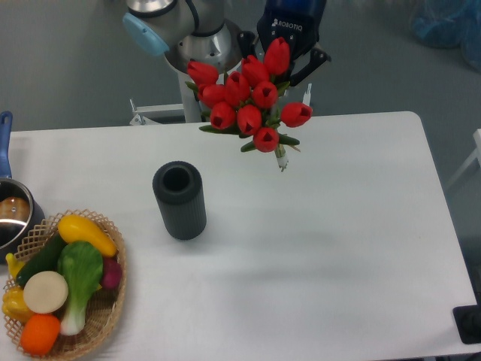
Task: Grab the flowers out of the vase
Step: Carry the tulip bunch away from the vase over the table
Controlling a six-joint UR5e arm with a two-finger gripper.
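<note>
The flowers (pixel 250 101), a bunch of red tulip buds with green leaves, hang in the air over the back of the table, with their stem ends (pixel 282 158) pointing down towards the tabletop. My gripper (pixel 289 64), black, comes down from the top of the view and is shut on the bunch. The buds mostly hide its fingertips. The vase (pixel 180 201), dark grey and ribbed, stands upright on the white table to the lower left of the flowers. Its round mouth shows nothing inside.
A wicker basket (pixel 114 297) of colourful vegetables sits at the front left corner. A metal pot (pixel 11 218) with a blue handle is at the left edge. The arm's base (pixel 197 45) stands behind the table's back edge.
</note>
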